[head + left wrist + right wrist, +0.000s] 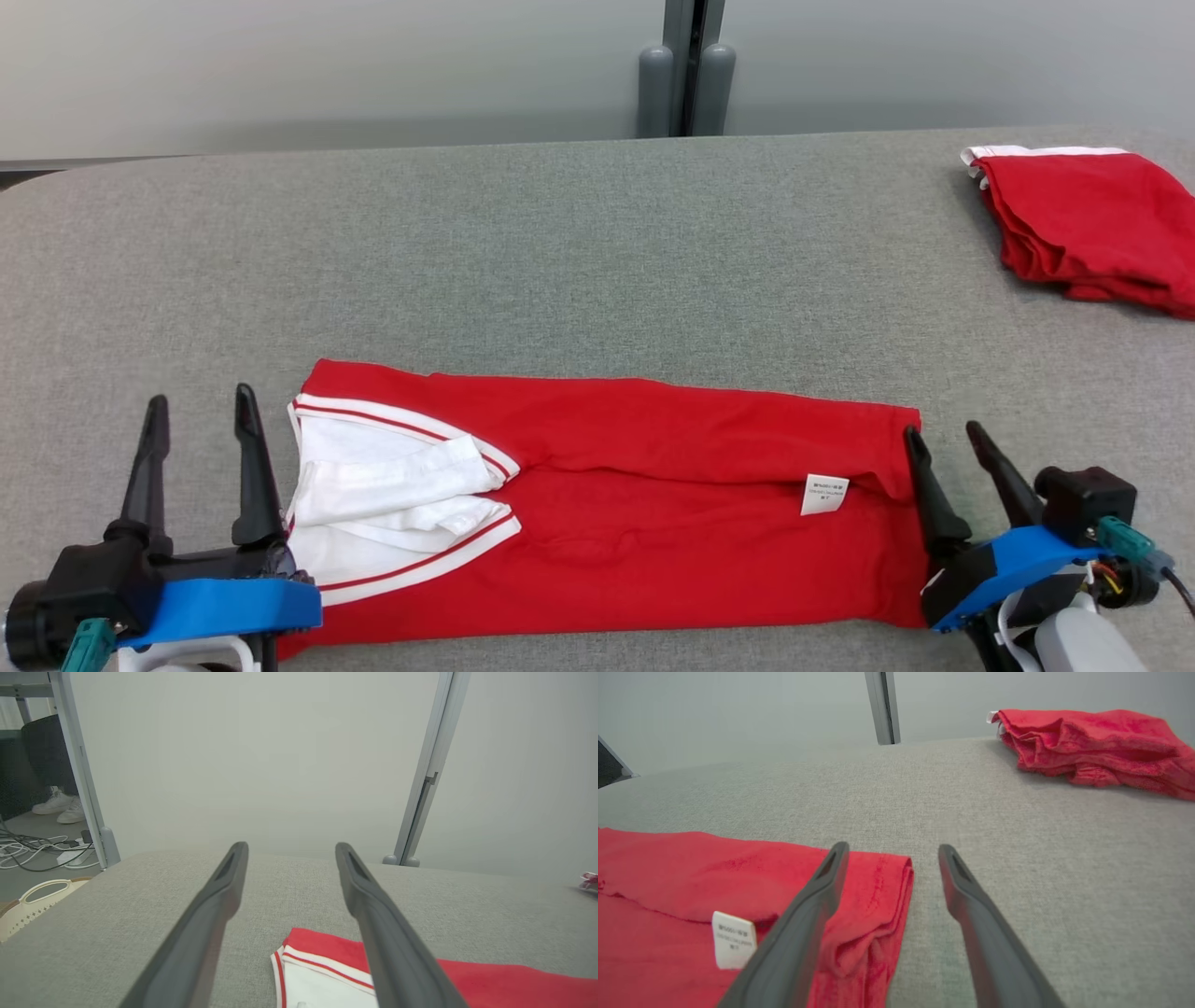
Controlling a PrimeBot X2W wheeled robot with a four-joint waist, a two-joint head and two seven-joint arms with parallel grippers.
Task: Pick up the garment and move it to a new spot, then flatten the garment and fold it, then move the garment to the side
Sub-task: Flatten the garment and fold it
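Your left end effector (201,397) and right end effector (941,429) released, empty; red polo shirt (653,523) half-folded; pinch one layer only and fold likely opens.

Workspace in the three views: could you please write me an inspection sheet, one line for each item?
Surface: grey cloth-covered table, flat.
Job's things: red garment folded lengthwise along the near edge, white collar at its left end, white label showing.
Clutter: second red garment, folded, at the far right.
End effectors: left end effector open beside the collar end; right end effector open at the other end; both hold nothing.
Cables: loose cables on the floor beyond the table; short wires at the right wrist.
Surroundings: pale partition behind; basket and a person's white shoes on the floor.
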